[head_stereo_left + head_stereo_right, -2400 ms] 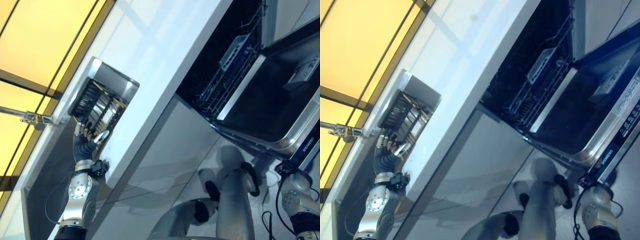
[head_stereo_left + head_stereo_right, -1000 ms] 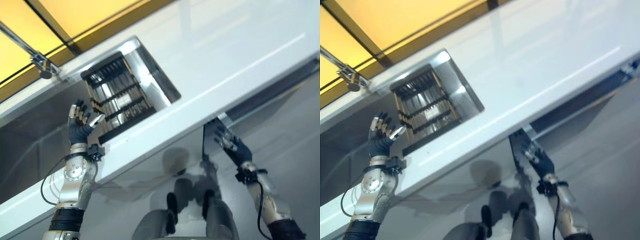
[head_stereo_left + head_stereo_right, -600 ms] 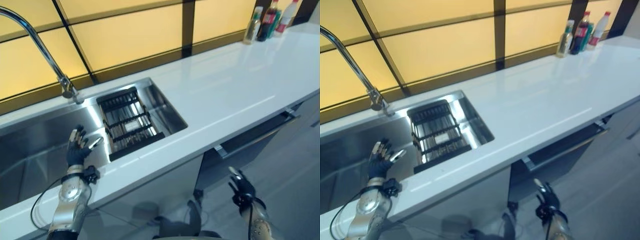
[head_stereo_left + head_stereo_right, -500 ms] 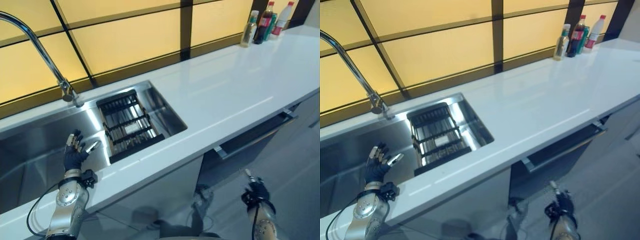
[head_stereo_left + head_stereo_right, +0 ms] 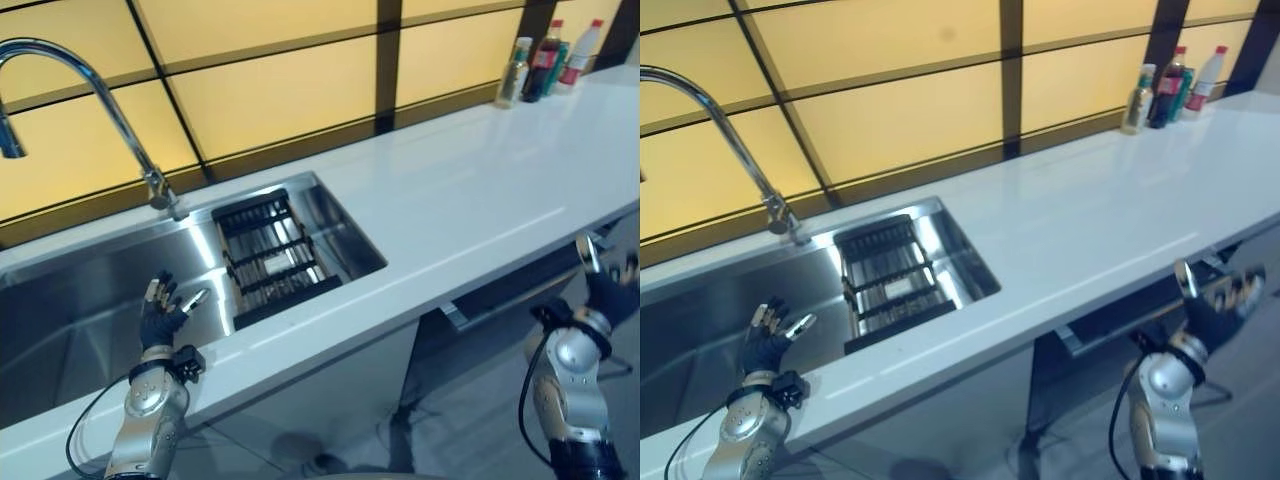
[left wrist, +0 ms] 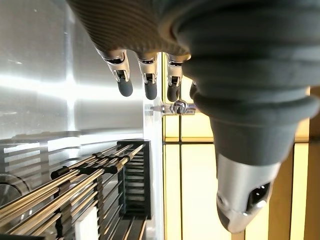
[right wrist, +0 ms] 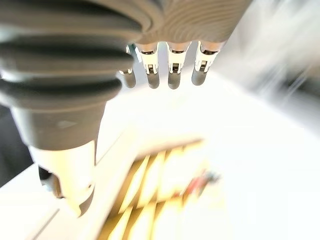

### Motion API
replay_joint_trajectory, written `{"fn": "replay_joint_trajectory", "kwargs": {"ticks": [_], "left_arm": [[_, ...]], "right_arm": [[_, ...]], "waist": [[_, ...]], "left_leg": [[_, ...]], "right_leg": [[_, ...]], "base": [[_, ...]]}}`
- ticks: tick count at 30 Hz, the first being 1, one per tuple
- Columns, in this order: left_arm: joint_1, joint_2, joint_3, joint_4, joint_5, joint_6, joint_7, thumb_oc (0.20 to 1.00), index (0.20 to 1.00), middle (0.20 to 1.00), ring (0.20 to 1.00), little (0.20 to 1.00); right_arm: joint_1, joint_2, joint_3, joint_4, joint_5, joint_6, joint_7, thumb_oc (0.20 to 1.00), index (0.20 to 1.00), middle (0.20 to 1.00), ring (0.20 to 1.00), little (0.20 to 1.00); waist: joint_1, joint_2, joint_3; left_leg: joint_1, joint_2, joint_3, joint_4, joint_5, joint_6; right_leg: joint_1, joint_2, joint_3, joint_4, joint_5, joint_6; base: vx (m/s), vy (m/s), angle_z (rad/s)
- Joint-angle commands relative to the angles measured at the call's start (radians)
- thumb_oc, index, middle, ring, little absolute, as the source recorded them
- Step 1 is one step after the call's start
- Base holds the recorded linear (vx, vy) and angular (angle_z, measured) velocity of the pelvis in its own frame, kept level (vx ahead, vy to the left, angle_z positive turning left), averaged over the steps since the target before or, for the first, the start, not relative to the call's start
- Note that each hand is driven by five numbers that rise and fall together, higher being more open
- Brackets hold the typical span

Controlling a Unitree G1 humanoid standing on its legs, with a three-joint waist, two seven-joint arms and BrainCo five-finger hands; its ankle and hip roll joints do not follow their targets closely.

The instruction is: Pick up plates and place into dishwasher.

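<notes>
Left eye view: the left hand (image 5: 160,318) hangs at lower left over the sink (image 5: 60,300), fingers loosely spread and empty. The dark rack (image 5: 272,258) at centre carries no plate that I can make out.

Right eye view: the right hand (image 5: 1218,300) sits at lower right, raised before the white desk (image 5: 1110,205), fingers spread, empty.

Left wrist view: straight fingers (image 6: 145,80) above rack bars.

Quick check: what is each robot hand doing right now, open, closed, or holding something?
Left robot hand: open, empty, over the sink.
Right robot hand: open, empty, by the counter edge.
</notes>
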Motion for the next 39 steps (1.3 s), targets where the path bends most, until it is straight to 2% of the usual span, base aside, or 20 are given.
{"fn": "replay_joint_trajectory", "kwargs": {"ticks": [1, 4, 7, 13, 18, 25, 29, 39], "left_arm": [[-0.049, 0.041, -0.009, -0.021, -0.014, -0.025, 0.011, 1.000, 1.000, 1.000, 1.000, 1.000], [-0.083, 0.045, -0.027, -0.039, -0.007, 0.010, -0.004, 1.000, 1.000, 1.000, 1.000, 1.000], [-0.110, 0.047, -0.048, -0.048, 0.002, 0.034, -0.015, 1.000, 1.000, 1.000, 1.000, 1.000], [-0.117, 0.048, -0.070, -0.083, 0.002, 0.050, -0.024, 1.000, 1.000, 1.000, 1.000, 1.000], [-0.135, 0.059, -0.080, -0.111, 0.001, 0.068, -0.081, 1.000, 1.000, 1.000, 1.000, 1.000], [-0.185, 0.051, -0.106, -0.113, -0.050, 0.114, -0.107, 1.000, 1.000, 1.000, 1.000, 1.000], [-0.210, 0.040, -0.122, -0.088, -0.097, 0.128, -0.111, 1.000, 1.000, 1.000, 1.000, 1.000], [-0.218, -0.009, -0.165, -0.064, -0.143, 0.138, -0.074, 1.000, 1.000, 1.000, 1.000, 1.000]], "right_arm": [[-0.124, -0.041, 0.059, -0.053, -0.069, -0.067, 0.208, 1.000, 1.000, 1.000, 1.000, 1.000], [-0.183, -0.072, 0.124, -0.043, -0.056, -0.043, 0.263, 1.000, 1.000, 1.000, 1.000, 1.000], [-0.231, -0.060, 0.199, -0.034, -0.030, -0.002, 0.303, 1.000, 1.000, 1.000, 1.000, 1.000], [-0.257, -0.007, 0.321, 0.017, -0.001, 0.063, 0.336, 1.000, 1.000, 1.000, 1.000, 1.000], [-0.256, 0.052, 0.386, 0.119, 0.035, 0.075, 0.325, 1.000, 1.000, 1.000, 1.000, 1.000], [-0.203, 0.122, 0.435, 0.199, 0.078, 0.109, 0.322, 1.000, 1.000, 1.000, 1.000, 1.000], [-0.162, 0.140, 0.449, 0.240, 0.113, 0.120, 0.358, 1.000, 1.000, 1.000, 1.000, 1.000], [-0.141, 0.143, 0.457, 0.256, 0.159, 0.089, 0.428, 1.000, 1.000, 1.000, 1.000, 1.000]], "waist": [[0.071, -0.096, -0.050], [0.101, -0.123, -0.048], [0.124, -0.143, -0.040], [0.160, -0.150, -0.033], [0.184, -0.151, -0.033], [0.174, -0.122, -0.045], [0.156, -0.106, -0.052], [0.143, -0.108, -0.049]], "left_leg": [[-0.054, -0.049, -0.026, 0.110, -0.144, 0.045], [-0.064, -0.039, -0.033, 0.117, -0.141, 0.039], [-0.063, -0.028, -0.040, 0.111, -0.133, 0.029], [-0.061, -0.015, -0.065, 0.094, -0.115, 0.017], [-0.061, -0.012, -0.087, 0.086, -0.106, 0.008], [-0.057, -0.007, -0.088, 0.069, -0.092, 0.007], [-0.052, -0.002, -0.090, 0.053, -0.081, 0.005], [-0.050, 0.002, -0.083, 0.061, -0.085, -0.002]], "right_leg": [[-0.009, -0.031, 0.002, -0.193, 0.136, 0.065], [0.001, -0.038, -0.033, -0.187, 0.129, 0.063], [0.015, -0.041, -0.067, -0.188, 0.126, 0.061], [0.037, -0.042, -0.109, -0.200, 0.122, 0.055], [0.048, -0.043, -0.131, -0.227, 0.135, 0.057], [0.049, -0.042, -0.130, -0.241, 0.139, 0.062], [0.050, -0.035, -0.119, -0.240, 0.132, 0.059], [0.061, -0.031, -0.117, -0.241, 0.124, 0.052]], "base": [[0.02, -0.003, 0.23], [0.03, -0.037, 0.40], [0.04, -0.058, 0.44], [0.03, -0.035, 0.27], [0.04, -0.059, 0.19], [0.03, -0.035, 0.19], [0.01, -0.008, 0.03], [0.01, -0.021, 0.00]]}}
